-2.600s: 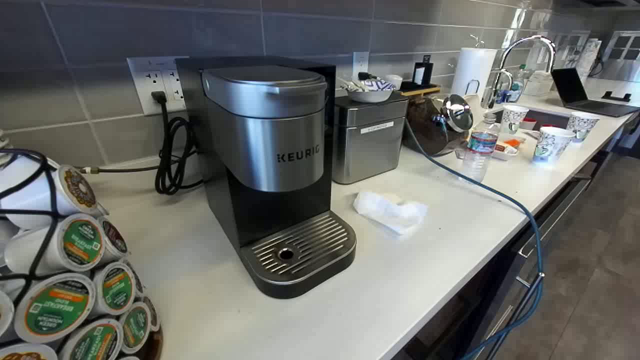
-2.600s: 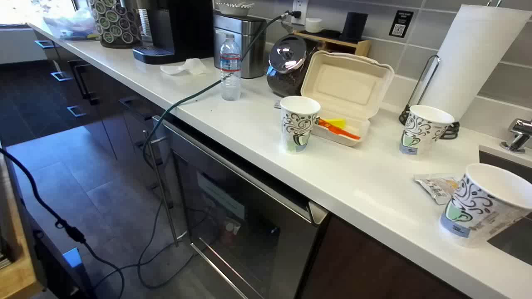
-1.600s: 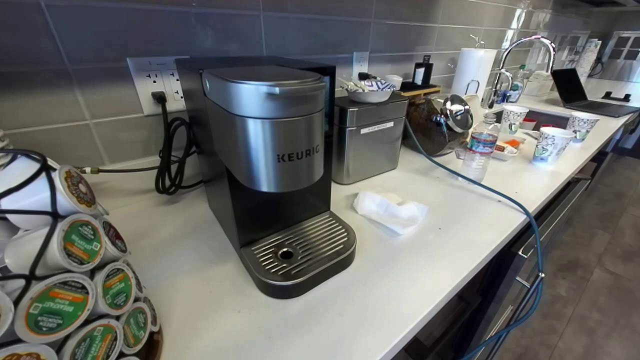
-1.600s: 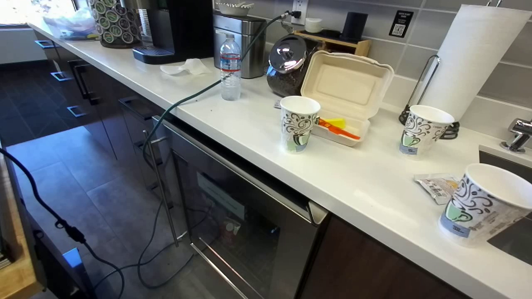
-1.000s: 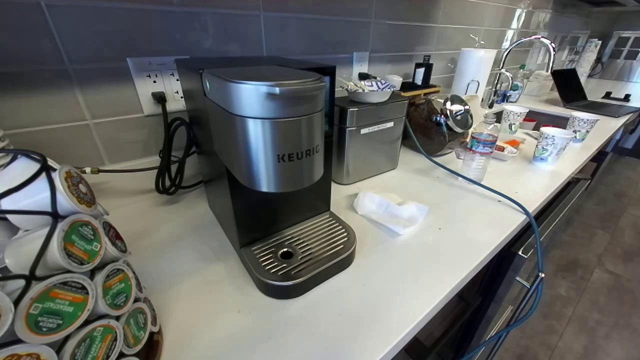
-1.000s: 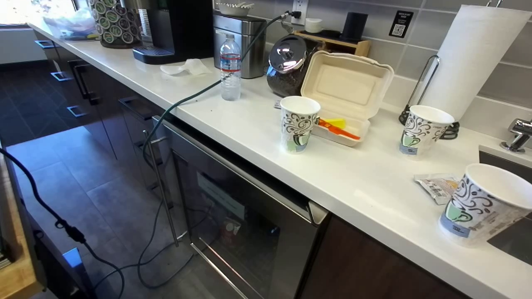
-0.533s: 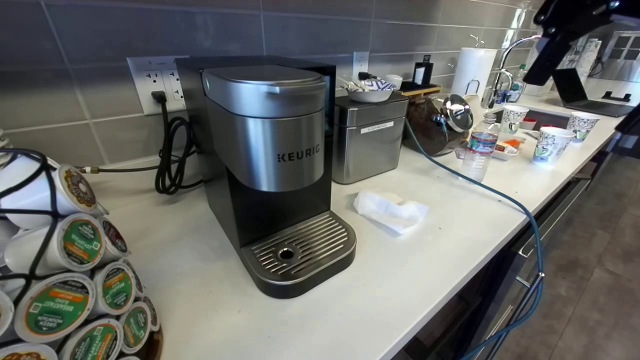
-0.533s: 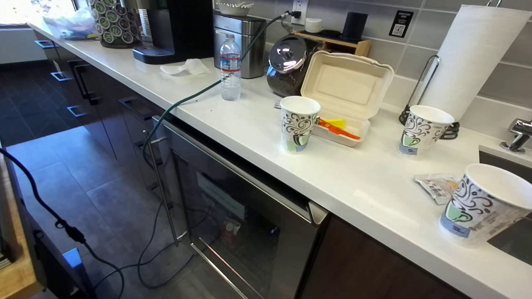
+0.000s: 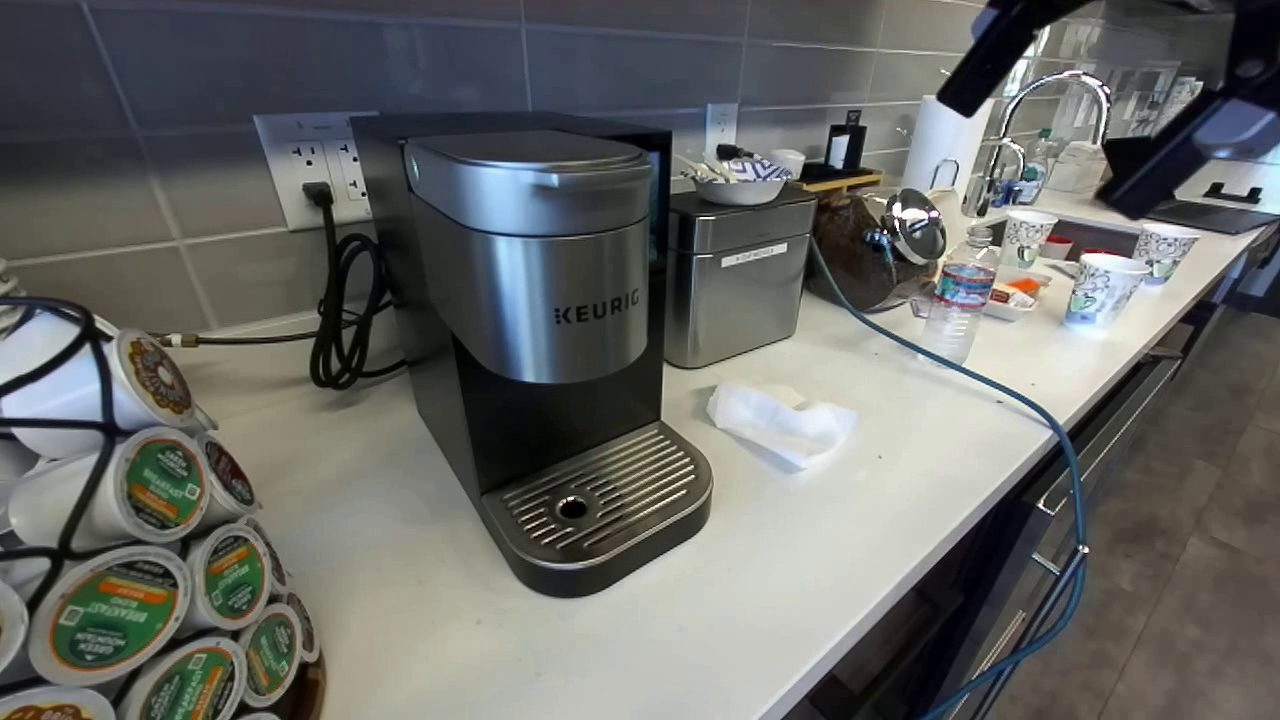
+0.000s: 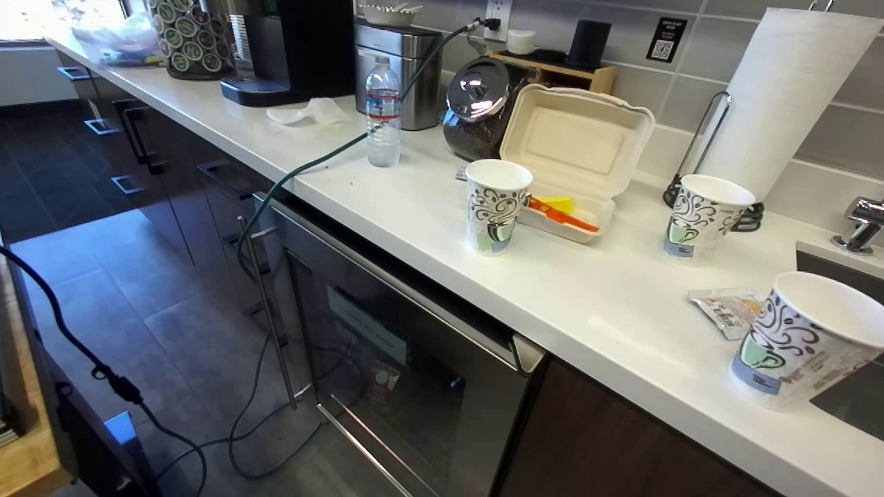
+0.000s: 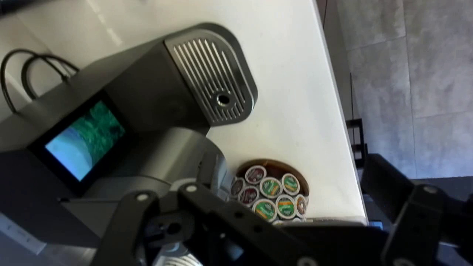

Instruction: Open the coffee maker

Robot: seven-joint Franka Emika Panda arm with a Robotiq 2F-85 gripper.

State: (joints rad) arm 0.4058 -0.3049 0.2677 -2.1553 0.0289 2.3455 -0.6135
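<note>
Coffee maker (image 9: 550,320) upright, drip tray (image 9: 622,488) toward counter edge (image 9: 893,588)

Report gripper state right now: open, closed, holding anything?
Gripper: open, jaws spread wide apart, holding nothing.

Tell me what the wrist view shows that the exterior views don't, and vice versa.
Only the wrist view plainly shows the picture on the screen of the coffee maker.
Only the exterior views show paper cups, a paper towel roll and a faucet.
Both show the coffee maker, its drip tray, coffee pods and the counter.
</note>
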